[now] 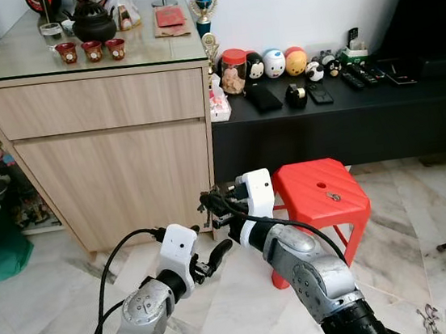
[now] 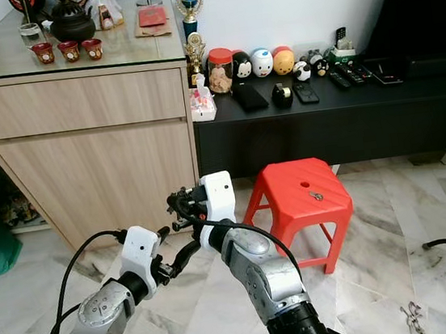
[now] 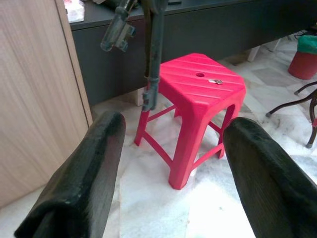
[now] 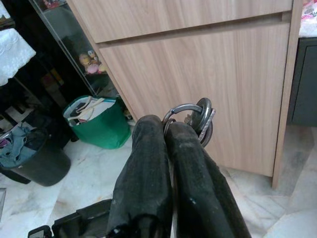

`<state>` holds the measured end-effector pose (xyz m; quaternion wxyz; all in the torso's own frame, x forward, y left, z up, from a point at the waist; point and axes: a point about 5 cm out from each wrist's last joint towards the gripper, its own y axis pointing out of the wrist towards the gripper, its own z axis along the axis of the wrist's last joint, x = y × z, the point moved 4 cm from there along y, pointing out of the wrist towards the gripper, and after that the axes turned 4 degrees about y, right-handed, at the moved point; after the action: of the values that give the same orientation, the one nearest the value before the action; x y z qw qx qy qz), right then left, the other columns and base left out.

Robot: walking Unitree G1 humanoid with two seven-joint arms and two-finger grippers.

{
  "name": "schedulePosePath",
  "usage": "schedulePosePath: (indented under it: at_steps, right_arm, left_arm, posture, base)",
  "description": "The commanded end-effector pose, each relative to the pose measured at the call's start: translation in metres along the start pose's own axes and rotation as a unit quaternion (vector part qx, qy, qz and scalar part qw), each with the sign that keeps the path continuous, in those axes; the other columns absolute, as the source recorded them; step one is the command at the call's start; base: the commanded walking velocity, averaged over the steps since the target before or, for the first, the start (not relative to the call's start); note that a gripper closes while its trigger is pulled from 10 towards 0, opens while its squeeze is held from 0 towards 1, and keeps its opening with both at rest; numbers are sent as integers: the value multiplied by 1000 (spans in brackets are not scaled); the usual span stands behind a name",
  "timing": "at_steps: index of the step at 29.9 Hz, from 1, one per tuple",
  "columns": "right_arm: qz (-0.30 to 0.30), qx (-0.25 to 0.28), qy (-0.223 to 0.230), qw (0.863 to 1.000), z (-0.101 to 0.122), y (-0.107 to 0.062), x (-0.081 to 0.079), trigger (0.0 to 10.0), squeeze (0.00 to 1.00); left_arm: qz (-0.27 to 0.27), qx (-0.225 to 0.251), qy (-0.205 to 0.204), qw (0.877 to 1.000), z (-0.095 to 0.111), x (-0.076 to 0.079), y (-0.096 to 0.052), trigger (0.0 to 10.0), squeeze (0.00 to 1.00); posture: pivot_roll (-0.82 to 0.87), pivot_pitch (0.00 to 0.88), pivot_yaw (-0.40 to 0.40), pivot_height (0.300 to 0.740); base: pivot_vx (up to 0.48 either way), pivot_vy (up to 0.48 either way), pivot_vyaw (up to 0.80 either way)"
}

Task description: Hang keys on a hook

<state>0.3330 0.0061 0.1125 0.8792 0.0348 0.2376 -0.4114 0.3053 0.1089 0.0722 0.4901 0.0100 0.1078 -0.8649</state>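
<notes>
Item: right gripper (image 4: pixel 190 126). State: clenched, both black fingers pressed together on the key ring (image 4: pixel 190 113), whose metal loop and keys stuck out just past the fingertips. Position: raised in front of the robot, forearm bent up and angled toward the robot's left, so that the fingers pointed at the lower door of the wooden cabinet (image 1: pixel 118 172), near its right-hand edge. The ring's flat face stood roughly upright in the grip.

Item: left gripper (image 1: pixel 210 260). State: released, fingers spread wide and holding nothing. Position: lower than the right gripper and just to its left, forearm reaching forward at about knee height. Its wrist camera looked between the two fingers toward the red plastic stool (image 1: pixel 321 194), with the right gripper's fingers and the hanging keys crossing the top of that view.

Item: hook. No hook could be made out on the cabinet face or its side panel, so which way the target lay from the keys could not be told. Judgement: the right arm carried the keys and the left, open and facing them, was placed to take them.

Item: small metal object (image 1: pixel 332 197), resting on the stool top beside its centre hole. Too small to identify.
</notes>
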Motion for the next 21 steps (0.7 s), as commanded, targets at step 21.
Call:
schedulePosePath:
  at_steps: [21]
  right_arm:
    - [20, 3, 13, 1000, 0, 0, -12, 10000, 0]
  left_arm:
    - [50, 6, 2, 999, -3, -12, 9, 10000, 0]
  posture:
    - [93, 0, -118, 740]
  base:
    - [0, 0, 0]
